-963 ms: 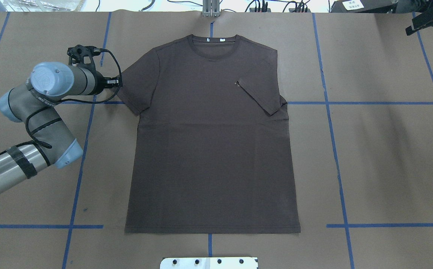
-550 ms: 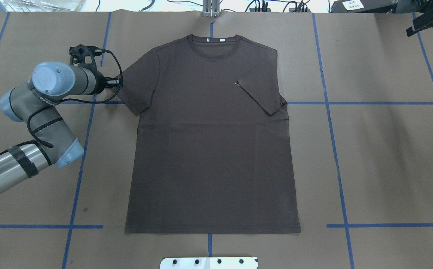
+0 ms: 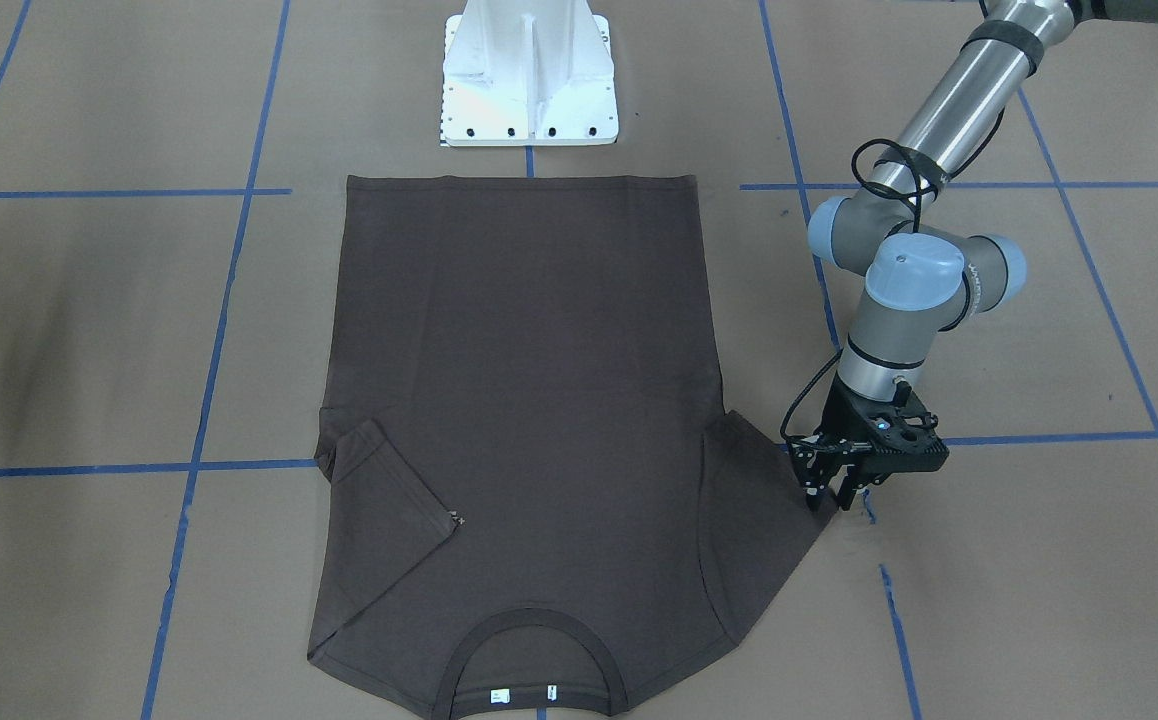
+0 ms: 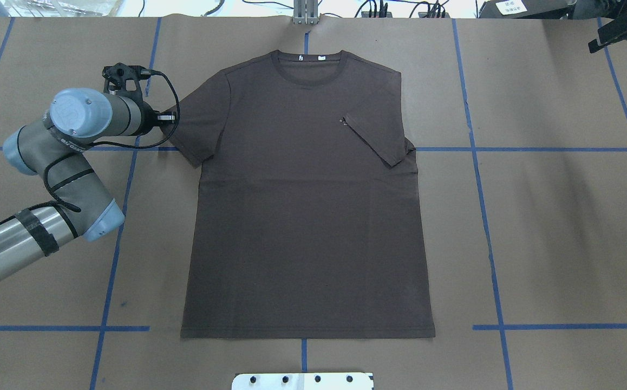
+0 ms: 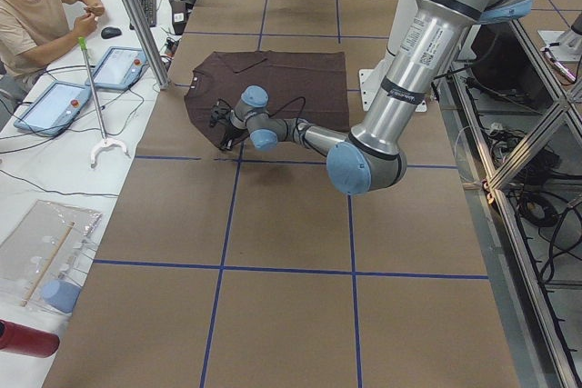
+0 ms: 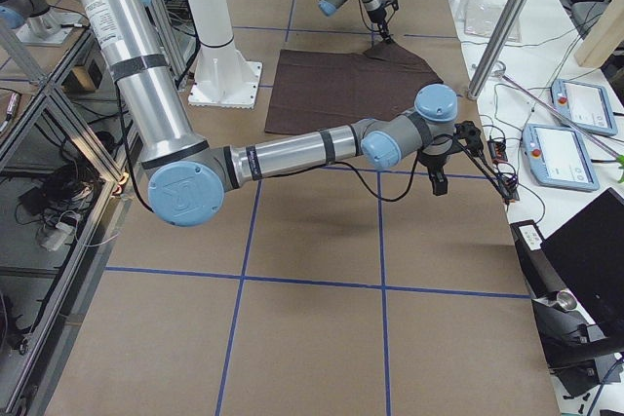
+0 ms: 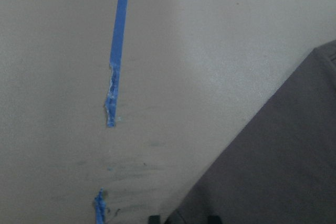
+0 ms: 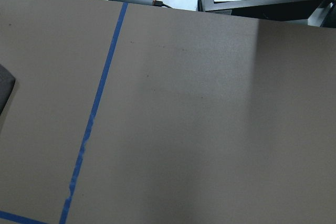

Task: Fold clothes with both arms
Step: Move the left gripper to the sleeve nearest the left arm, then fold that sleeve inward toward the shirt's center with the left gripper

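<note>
The dark brown T-shirt (image 4: 308, 216) lies flat on the brown paper table, collar at the far side. One sleeve (image 4: 376, 135) is folded in over the chest; the other sleeve (image 4: 200, 124) is spread out flat. My left gripper (image 3: 832, 497) stands low at that sleeve's outer edge, closing. In the left wrist view the cloth (image 7: 283, 171) runs between the two fingertips (image 7: 212, 217). My right gripper (image 4: 598, 43) hovers far off at the table's far right corner, its fingers apart and empty, as the exterior right view (image 6: 437, 177) also shows.
The white pedestal base (image 3: 529, 80) stands just beyond the shirt's hem. Blue tape lines (image 4: 476, 149) cross the table. A metal post (image 4: 305, 11) and cables sit at the far edge. A person (image 5: 36, 15) sits at a side table with tablets (image 5: 55, 106).
My left arm has edged slightly toward the far side at the sleeve's edge. The right gripper has stayed still in the corner. The shirt lies as before.
</note>
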